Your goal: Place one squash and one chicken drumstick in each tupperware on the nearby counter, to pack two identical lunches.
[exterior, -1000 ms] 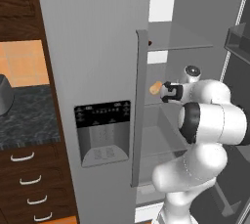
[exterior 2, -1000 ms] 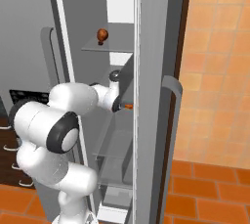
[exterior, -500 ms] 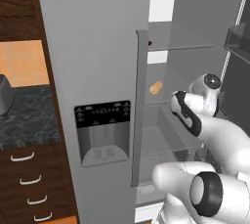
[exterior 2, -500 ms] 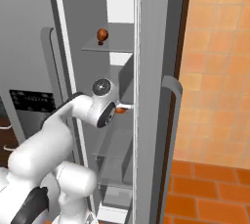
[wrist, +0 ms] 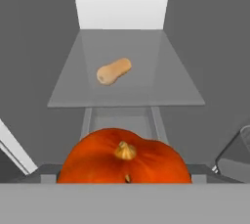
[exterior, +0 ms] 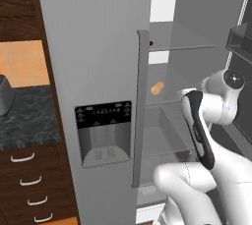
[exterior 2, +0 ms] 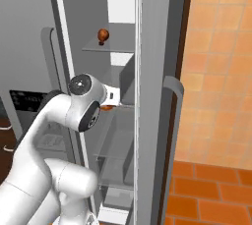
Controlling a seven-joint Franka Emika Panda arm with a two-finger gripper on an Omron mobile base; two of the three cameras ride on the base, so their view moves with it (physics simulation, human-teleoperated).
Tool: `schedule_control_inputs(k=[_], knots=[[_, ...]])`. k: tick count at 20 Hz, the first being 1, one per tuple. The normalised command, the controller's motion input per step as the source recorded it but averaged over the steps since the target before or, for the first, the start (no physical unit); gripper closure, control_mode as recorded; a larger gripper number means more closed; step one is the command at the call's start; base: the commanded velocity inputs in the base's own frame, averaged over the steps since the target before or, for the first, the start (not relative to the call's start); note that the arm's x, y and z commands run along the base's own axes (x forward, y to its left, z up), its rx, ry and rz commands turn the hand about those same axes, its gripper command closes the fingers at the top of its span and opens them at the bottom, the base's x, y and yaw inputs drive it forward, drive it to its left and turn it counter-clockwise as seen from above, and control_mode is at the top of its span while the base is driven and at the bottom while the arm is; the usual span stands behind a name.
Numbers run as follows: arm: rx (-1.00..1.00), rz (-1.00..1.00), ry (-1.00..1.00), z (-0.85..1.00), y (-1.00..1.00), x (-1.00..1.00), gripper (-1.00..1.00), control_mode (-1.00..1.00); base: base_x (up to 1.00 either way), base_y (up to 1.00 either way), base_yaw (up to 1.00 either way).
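Note:
A tan squash [wrist: 114, 71] lies on a glass shelf inside the open fridge, also visible as the tan squash [exterior: 157, 89] past the door handle. A round orange squash [wrist: 124, 157] sits very close under the hand, its stem facing the camera. The orange squash [exterior 2: 105, 106] peeks out beside my wrist. My gripper [exterior 2: 110, 100] is drawn back in front of that shelf, mostly hidden behind the arm; its jaws stand wide, and the fingers grip the orange squash from both sides. A brown chicken drumstick [exterior 2: 103, 35] rests on the shelf above. The tupperware is out of view.
The grey fridge door with its dispenser panel [exterior: 103, 133] and tall handle [exterior: 141, 106] stands left of the arm. The right door's handle [exterior 2: 172, 135] rises beside the opening. The counter [exterior: 29, 116] with a grey appliance [exterior: 3, 94] lies far left above the drawers.
The arm has rolled and swung its elbow downward and toward the camera while the hand drew back from the middle shelf. The orange squash has moved out with the hand; the tan squash and the drumstick have not moved.

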Motion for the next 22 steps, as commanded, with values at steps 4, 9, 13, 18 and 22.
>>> schedule_control_inputs(k=[4,9,13,18,22], knots=[[-0.10,0.09,-0.06,0.24,0.37,-0.83,1.00,-1.00,0.00,0.00,0.00],[-0.06,0.02,-0.05,0.00,0.17,-0.40,1.00,1.00,-0.60,0.23,0.04],[0.00,0.00,0.00,0.00,0.00,0.00,1.00,1.00,-0.66,0.86,0.15],[0.00,0.00,0.00,0.00,0.00,0.00,1.00,1.00,0.11,1.00,0.19],[0.00,0.00,0.00,0.00,0.00,0.00,1.00,1.00,0.44,1.00,0.09]])
